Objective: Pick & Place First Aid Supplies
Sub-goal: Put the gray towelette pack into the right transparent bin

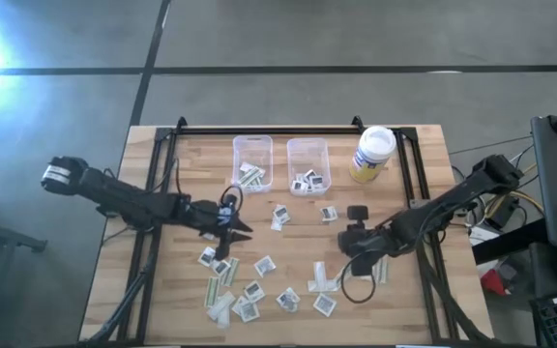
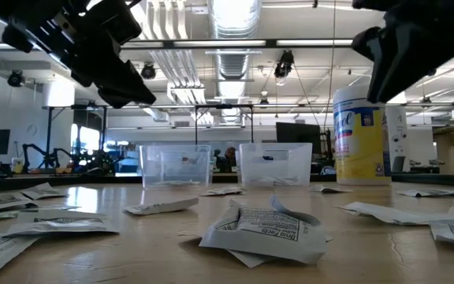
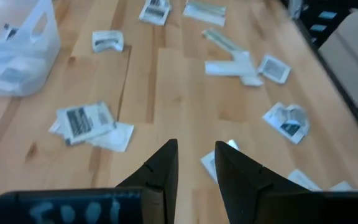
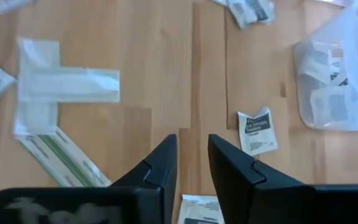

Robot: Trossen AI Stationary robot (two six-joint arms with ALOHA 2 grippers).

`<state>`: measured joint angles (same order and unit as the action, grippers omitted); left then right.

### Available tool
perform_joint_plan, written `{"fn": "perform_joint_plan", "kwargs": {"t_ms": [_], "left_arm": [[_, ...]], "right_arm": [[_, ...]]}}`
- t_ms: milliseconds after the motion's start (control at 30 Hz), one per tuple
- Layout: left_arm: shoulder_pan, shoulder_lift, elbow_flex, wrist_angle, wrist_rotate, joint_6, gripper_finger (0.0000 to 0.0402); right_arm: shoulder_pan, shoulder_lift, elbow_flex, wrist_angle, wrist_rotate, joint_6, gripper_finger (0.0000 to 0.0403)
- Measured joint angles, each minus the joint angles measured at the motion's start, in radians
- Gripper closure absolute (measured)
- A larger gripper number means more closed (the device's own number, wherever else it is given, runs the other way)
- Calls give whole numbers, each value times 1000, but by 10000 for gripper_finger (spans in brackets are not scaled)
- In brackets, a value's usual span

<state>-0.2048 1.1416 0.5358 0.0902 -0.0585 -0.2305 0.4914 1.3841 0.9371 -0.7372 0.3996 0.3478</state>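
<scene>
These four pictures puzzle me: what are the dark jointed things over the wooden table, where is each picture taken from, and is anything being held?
They are two robot arms, each ending in a two-fingered hand. One picture looks straight down on the table, one looks level across its top, and two come from cameras on the arms' wrists, past their dark fingers. In the overhead picture the left hand hangs over the table's left half and the right hand over its right. Scattered on the wood are small paper first aid packets. At the back stand two clear bins, each with a few packets inside, and a white-lidded jar. Both hands show a narrow gap with nothing in it: neither holds anything.
</scene>
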Motion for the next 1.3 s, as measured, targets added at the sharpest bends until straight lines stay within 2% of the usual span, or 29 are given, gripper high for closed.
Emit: {"fn": "perform_joint_plan", "kwargs": {"t_ms": [133, 267, 400, 600, 933, 1300], "left_arm": [[-28, 0, 0, -25, -69, -9, 303], [-46, 0, -2, -27, -116, -12, 303], [-53, 0, -5, -23, -120, -14, 303], [-54, 0, -38, -22, -125, -42, 303], [-54, 0, -66, -12, -156, -60, 303], [-54, 0, -66, -7, -156, -59, 303]], "right_arm": [[-6, 67, 7, 2, 13, -57, 289], [-13, 130, 12, 0, 128, -64, 263], [-20, 182, 20, 1, 229, -63, 242], [-42, 248, 22, 11, 233, -68, 229], [-84, 355, 22, 43, 236, -62, 234], [-197, 373, 22, 105, 202, -61, 234]]}}
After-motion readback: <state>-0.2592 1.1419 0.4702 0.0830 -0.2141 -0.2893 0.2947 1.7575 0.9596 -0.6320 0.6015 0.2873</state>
